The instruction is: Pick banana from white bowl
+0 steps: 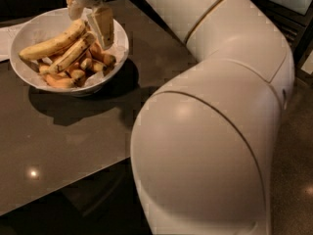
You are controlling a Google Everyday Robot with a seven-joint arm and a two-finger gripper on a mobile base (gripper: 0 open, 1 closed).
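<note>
The white bowl (23, 75) stands at the far left of the dark table. Two long pale-yellow bananas lie across its top: one (49, 46) nearer the back, the other (71, 54) just in front of it. Short orange-yellow bananas (73, 76) lie beneath them. My gripper (89, 19) hangs over the bowl's right side, open. Its right finger (104, 26) is just above the right ends of the long bananas, and its left finger (73, 8) is above the back one's end. The banana ends lie below the fingers, which are not closed on them.
My own bulky white arm (210, 131) fills the right and the foreground and hides that part of the table. A white sheet (5, 35) lies at the left edge behind the bowl. The table's front edge (58, 192) runs across the lower left.
</note>
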